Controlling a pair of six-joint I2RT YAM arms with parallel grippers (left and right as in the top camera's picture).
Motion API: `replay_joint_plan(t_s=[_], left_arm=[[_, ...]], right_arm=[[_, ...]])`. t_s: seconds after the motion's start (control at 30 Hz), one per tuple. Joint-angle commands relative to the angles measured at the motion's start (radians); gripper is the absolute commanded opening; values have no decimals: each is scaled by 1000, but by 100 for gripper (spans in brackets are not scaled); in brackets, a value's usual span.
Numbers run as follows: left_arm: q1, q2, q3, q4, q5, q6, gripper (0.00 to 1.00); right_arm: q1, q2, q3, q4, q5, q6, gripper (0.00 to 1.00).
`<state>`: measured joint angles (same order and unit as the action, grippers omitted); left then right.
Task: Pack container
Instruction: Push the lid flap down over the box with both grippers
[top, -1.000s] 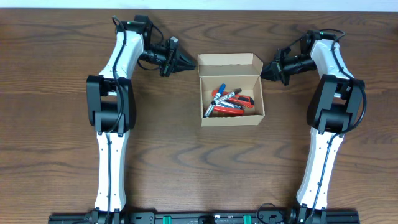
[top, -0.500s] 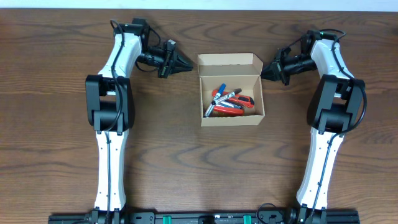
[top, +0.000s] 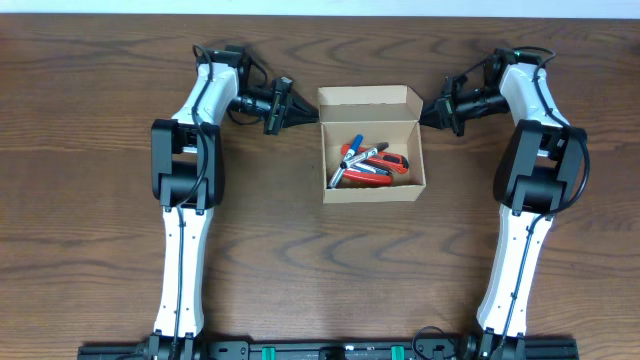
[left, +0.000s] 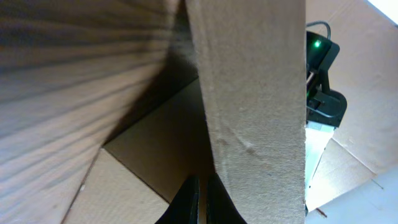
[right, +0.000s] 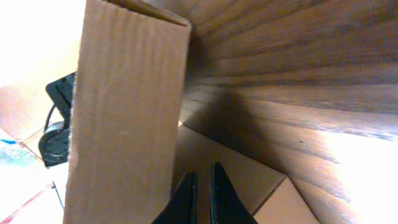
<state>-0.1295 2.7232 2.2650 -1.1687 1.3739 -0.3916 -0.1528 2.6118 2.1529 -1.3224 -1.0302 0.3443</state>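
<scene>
Dark wood-grain table (top: 100, 250), seen from overhead. At upper left of centre, the left gripper (top: 296, 108) lay level with the tabletop, its jaws pressed together on nothing and its tip just beside the left end of the container's rear edge. The container (top: 372, 190), a small tan cardboard box, stood at upper centre with its lid flap (top: 368, 97) folded back toward the top of the frame. Loose marker pens (top: 365, 165) in blue and black and some red tools lay jumbled inside. At upper right of centre, the right gripper (top: 432, 108) mirrored the left, jaws likewise pressed together and empty, its tip just beside the right end of the same edge.

Both wrist views showed bare card close ahead of the fingertips. Judged as handling: light, thin-walled and easily dented. The walls were fairly stiff, while the flap would hinge freely at its crease. The flap's free edge or ends offered the best hold, and tilting would shift the pens.
</scene>
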Motion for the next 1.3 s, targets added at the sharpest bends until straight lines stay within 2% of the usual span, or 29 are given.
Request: replay_joint_plan(t_s=[0.0, 0.6, 1.27], left_arm=[[-8, 5, -5, 0, 42, 15, 6], [-10, -24, 21, -12, 101, 131, 6], [-8, -255, 30, -5, 28, 214, 6]], right_arm=[[9, 8, -6, -1, -48, -28, 1], [29, 2, -6, 1, -127, -91, 1], [14, -190, 23, 36, -139, -99, 1]])
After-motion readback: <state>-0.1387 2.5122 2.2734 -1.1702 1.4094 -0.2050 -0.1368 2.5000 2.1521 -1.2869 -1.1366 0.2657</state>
